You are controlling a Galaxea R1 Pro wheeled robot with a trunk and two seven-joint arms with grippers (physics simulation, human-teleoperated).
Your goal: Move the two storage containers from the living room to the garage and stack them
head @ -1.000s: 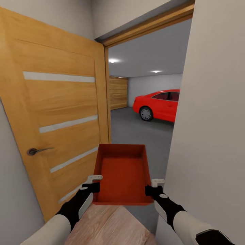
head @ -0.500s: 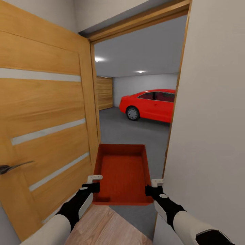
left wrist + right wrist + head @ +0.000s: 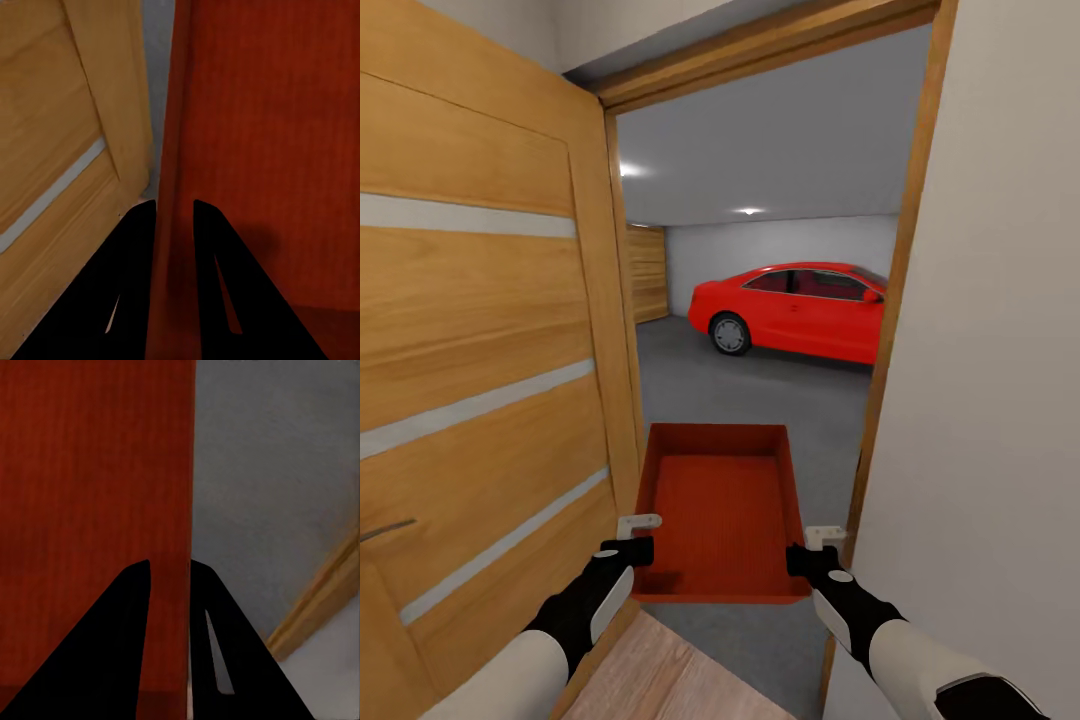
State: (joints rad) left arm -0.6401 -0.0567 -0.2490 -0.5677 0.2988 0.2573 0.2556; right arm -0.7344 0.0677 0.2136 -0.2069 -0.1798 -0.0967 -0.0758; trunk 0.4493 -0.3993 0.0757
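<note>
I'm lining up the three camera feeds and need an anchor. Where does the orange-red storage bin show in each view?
Head view: the open-topped orange-red rectangular storage bin sits low at centre, held between the left gripper and right gripper.
Left wrist view: its wall runs between the gripper's fingers.
Right wrist view: its wall runs between that gripper's fingers.
Shared landmark: the dark grey garage floor.
</note>
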